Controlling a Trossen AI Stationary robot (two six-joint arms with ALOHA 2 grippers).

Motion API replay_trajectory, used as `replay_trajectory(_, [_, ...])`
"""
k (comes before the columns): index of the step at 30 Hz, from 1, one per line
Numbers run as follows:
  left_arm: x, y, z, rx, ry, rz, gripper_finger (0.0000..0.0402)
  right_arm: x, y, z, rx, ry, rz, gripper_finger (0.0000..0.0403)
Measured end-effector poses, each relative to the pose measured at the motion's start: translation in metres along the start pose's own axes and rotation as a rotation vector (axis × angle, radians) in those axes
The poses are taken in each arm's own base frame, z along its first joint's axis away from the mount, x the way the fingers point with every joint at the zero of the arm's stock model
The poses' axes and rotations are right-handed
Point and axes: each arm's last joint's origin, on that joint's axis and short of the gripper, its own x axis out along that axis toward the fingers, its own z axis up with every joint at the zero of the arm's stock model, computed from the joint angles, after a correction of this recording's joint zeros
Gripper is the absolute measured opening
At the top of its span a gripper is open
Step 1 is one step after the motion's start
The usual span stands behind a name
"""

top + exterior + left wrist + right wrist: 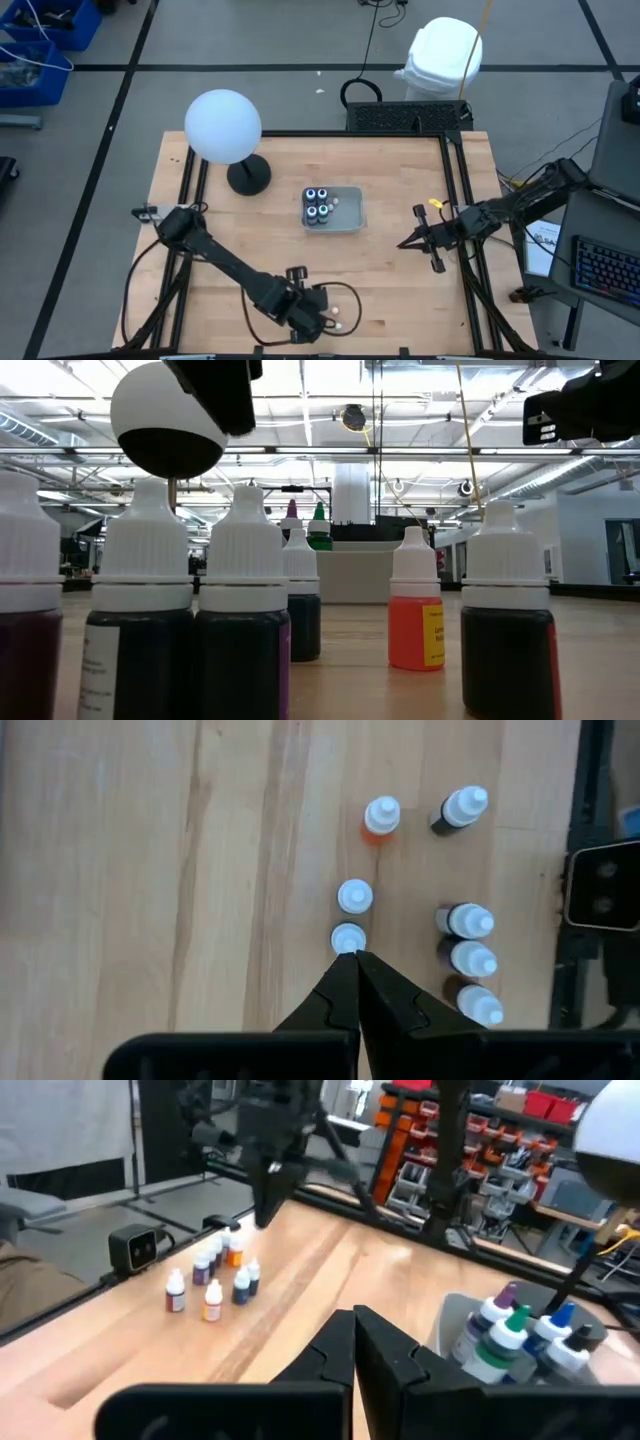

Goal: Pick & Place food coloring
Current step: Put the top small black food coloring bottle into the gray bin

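While the high view puts the left gripper (318, 318) at lower centre, beside the loose food coloring bottles (337, 322), the right gripper (408, 242), fingers together, waits mid-right near the clear tray (352, 212). Left wrist view: fingers pressed together, tips just short of an upright white cap (348, 937).

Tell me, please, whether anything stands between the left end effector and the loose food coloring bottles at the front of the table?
Nothing visible does. The left end effector hangs right above the cluster of food coloring bottles, its fingers closed, tips over one white cap. Only bare table lies around them. The right end effector waits beside the clear tray.
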Motion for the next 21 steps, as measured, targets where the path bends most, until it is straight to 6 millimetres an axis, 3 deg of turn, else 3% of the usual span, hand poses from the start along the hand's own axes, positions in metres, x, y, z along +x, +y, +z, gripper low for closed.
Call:
replay_trajectory(5, [0.004,0.0,0.0,0.022,-0.008,0.028,0.0016,-0.01,-0.009,-0.004,-0.01,0.045,-0.094,0.0])
replay_trajectory(11, [0.005,0.003,0.002,0.042,-0.024,0.056,0.0053,-0.014,-0.017,-0.005,0.011,0.018,-0.008,0.0])
replay_trajectory(21, [0.008,-0.001,0.0,0.039,0.001,0.014,0.0157,-0.01,-0.027,-0.012,0.055,0.08,-0.081,0.0])
